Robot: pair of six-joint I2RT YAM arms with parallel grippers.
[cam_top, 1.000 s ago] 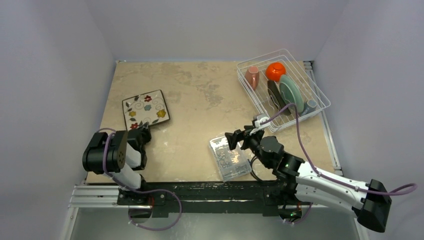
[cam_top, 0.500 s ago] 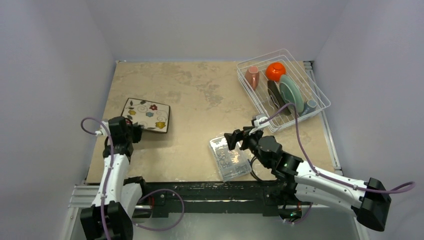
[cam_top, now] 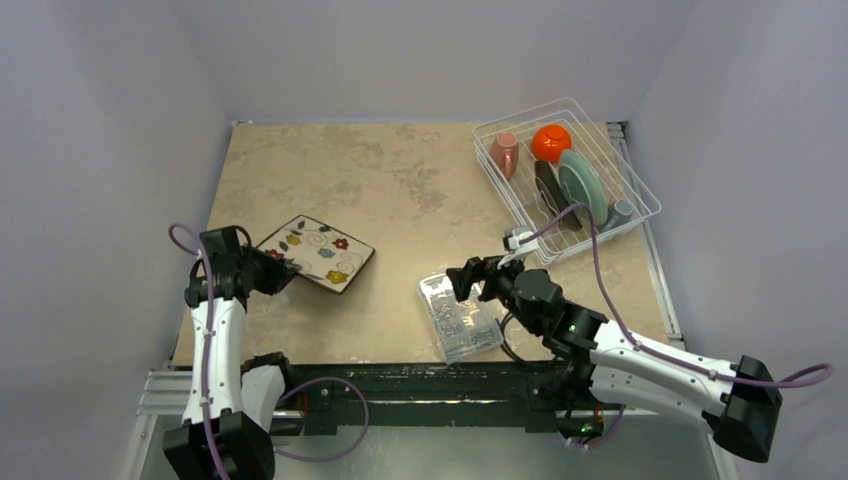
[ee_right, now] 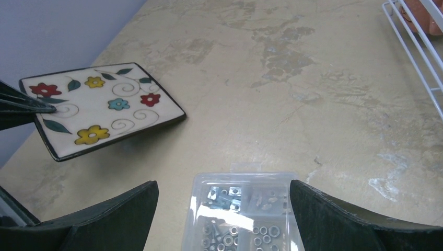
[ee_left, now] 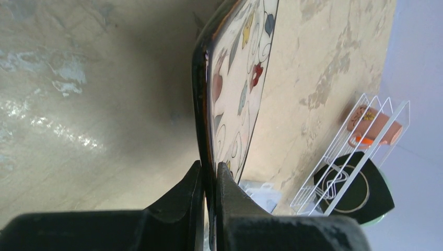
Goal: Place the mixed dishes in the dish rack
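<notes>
Surface: mottled beige table (cam_top: 400,190), pale walls on three sides.
Task item: white floral square plate (cam_top: 318,253), at the near left of the table, tilted, well apart from the rack.
Left gripper (ee_left: 209,172): clenched on the plate's dark rim at the middle of its near-left edge, so all the plate's weight hangs beyond the jaws.
Right gripper (ee_right: 222,188): jaws spread, empty, hovering over the clear plastic box (cam_top: 460,318).
Destination: dish rack (cam_top: 640,195), far right.
Rack contents: pink cup (cam_top: 504,153), orange bowl (cam_top: 550,142), dark teal square plate (cam_top: 550,192), pale green round plate (cam_top: 582,183), small grey mug (cam_top: 620,212).
Risk 1: the plate may pivot or slip from the pinch, because the hold is narrow and at one edge.
Risk 2: the plate may strike the box or the right arm, both lying between it and the rack.
Risk 3: the plate may jam on the wires or knock the standing plates, since little free space shows in the rack.
Unclear: whether the plate's low edge touches the table.
</notes>
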